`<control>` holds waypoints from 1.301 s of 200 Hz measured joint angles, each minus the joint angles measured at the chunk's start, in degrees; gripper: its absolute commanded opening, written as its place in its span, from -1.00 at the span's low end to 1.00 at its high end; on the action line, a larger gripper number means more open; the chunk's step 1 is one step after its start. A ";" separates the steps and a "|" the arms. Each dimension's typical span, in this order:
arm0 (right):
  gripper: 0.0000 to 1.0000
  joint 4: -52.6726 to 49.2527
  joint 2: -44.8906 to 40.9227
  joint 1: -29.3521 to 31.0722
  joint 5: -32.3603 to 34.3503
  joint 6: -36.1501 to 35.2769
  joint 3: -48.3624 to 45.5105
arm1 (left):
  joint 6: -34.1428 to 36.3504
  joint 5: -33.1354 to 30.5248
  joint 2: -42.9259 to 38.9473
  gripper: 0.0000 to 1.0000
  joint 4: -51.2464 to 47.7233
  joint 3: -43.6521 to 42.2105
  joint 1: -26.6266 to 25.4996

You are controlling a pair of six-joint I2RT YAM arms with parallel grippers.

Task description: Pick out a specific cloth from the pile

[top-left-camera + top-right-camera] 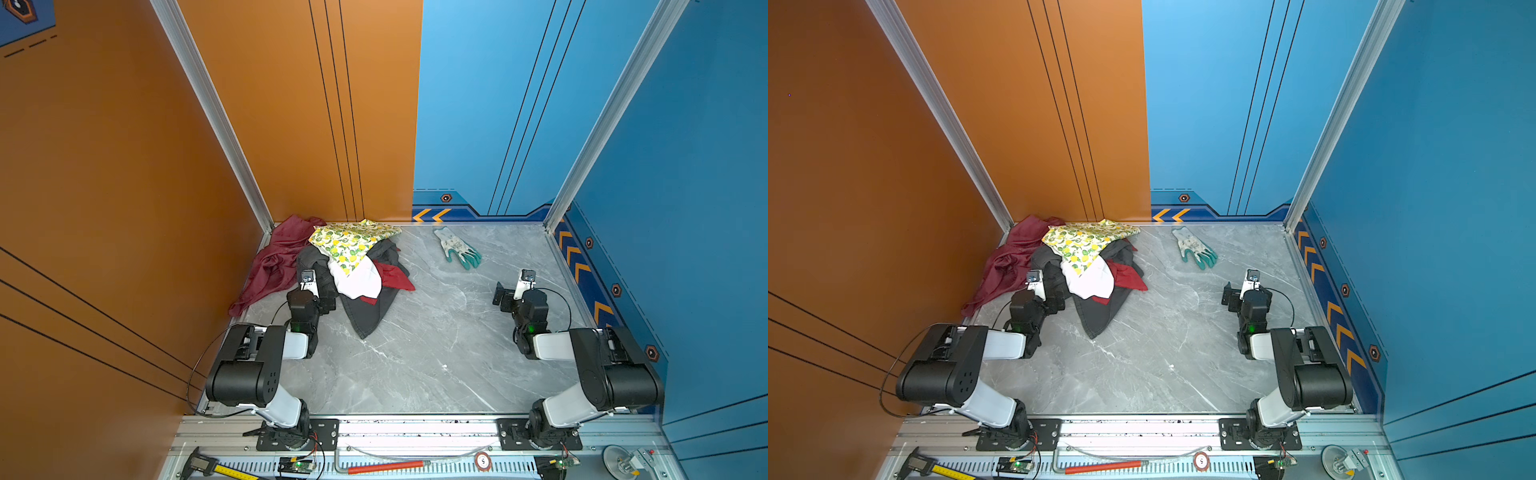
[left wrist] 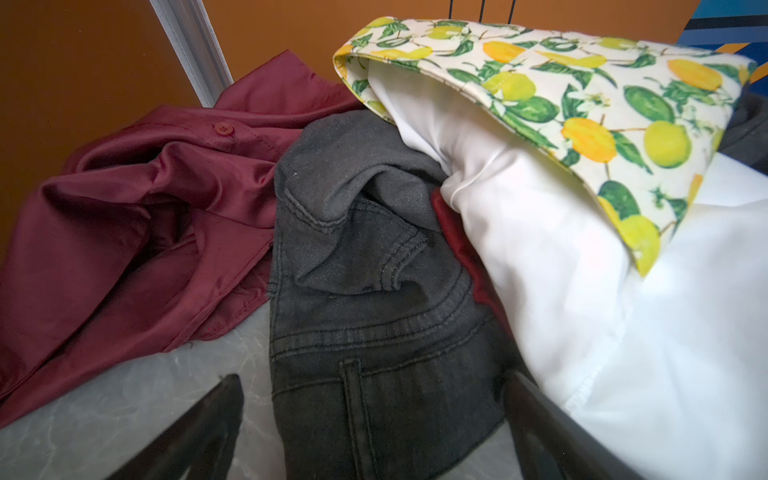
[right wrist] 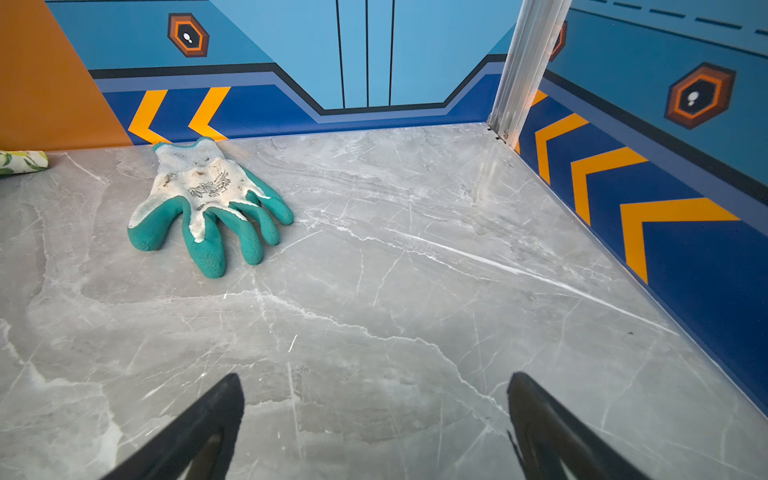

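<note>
Left claw (image 2: 374, 376) and right claw (image 3: 374, 376) gape empty; left at the pile's (image 1: 357, 270) 8 o'clock, maroon cloth (image 1: 274, 266) at 9.

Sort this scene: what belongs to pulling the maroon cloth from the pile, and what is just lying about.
Job: maroon cloth; pile (lemon-print cloth, white cloth, dark grey garments, small red cloth); left gripper, open, at its edge.
Lying about: work glove; caliper and red-handled tool on the front rail.

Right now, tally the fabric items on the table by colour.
Dark maroon shiny garment: 1
Bright red small cloth: 1
Lemon-print yellow-green cloth: 1
White cloth: 1
Dark grey denim: at least 1
White-and-teal work glove: 1
Total: at least 6
</note>
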 measured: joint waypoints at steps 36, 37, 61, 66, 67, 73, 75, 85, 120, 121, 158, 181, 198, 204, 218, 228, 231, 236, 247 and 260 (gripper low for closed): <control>0.99 1.25 -0.61 1.14 0.63 -0.46 -1.90 | 0.63 -0.61 -0.55 0.96 -1.20 0.00 -1.05; 0.99 1.25 -0.68 1.14 0.63 -0.46 -1.92 | 0.63 -0.66 -0.63 0.96 -1.33 0.02 -1.09; 0.99 -1.73 -4.52 1.84 2.03 -0.48 -1.81 | 0.83 -1.66 -2.78 0.96 -5.79 1.27 -1.55; 0.99 -2.78 -5.62 1.97 2.40 -0.46 -1.55 | 0.83 -1.97 -3.41 0.96 -7.04 1.88 -1.62; 0.99 -2.93 -5.79 1.99 2.45 -0.46 -1.51 | 0.83 -2.08 -3.61 0.96 -7.41 2.05 -1.68; 0.99 -4.61 -7.10 2.21 3.08 -0.44 -0.94 | 0.83 -2.49 -4.35 0.96 -9.01 2.84 -1.88; 0.99 -5.01 -7.39 2.25 3.21 -0.44 -0.81 | 0.83 -2.69 -4.66 0.96 -9.60 3.15 -2.03; 0.99 -7.82 -9.11 2.51 3.87 -0.37 0.42 | 0.83 -3.76 -6.03 0.96 -12.39 4.76 -2.75; 0.99 -17.62 -12.96 3.23 5.92 0.44 5.22 | 0.81 -7.39 -9.66 0.96 -21.57 9.62 -6.54; 0.99 -17.77 -13.05 3.26 6.01 0.48 5.31 | 0.81 -7.41 -9.73 0.96 -21.73 9.68 -6.60; 0.99 -26.40 -17.64 4.59 8.04 1.75 8.50 | 0.31 -10.36 -13.31 0.96 -32.54 13.49 -9.46; 0.99 -32.94 -20.22 5.57 9.16 3.32 12.09 | -1.16 -10.84 -16.04 0.96 -39.36 16.59 -10.88; 0.99 -36.89 -21.42 6.82 9.51 4.70 14.84 | -3.15 -10.82 -17.97 0.96 -44.65 19.52 -11.23; 0.99 -38.07 -21.75 7.48 9.53 5.16 15.65 | -4.07 -10.82 -18.45 0.96 -46.80 20.81 -11.23; 0.99 -40.33 -22.34 9.57 9.51 5.97 17.09 | -6.10 -10.73 -19.21 0.96 -51.60 24.04 -10.97; 0.99 -41.42 -22.58 11.26 9.46 6.34 17.57 | -7.72 -10.25 -19.58 0.96 -55.36 26.45 -10.56; 0.99 -41.90 -22.62 11.98 9.51 6.38 17.77 | -8.22 -10.01 -19.67 0.96 -56.33 27.08 -10.38; 0.99 -42.60 -22.64 12.90 9.44 6.56 17.99 | -9.03 -9.57 -19.85 0.96 -58.29 28.24 -9.92; 0.99 -43.69 -22.62 14.93 9.38 6.78 18.36 | -10.71 -8.63 -20.09 0.96 -61.70 30.18 -8.92; 0.99 -44.81 -22.62 17.49 9.20 6.78 18.84 | -12.79 -7.32 -20.33 0.96 -65.35 32.02 -7.56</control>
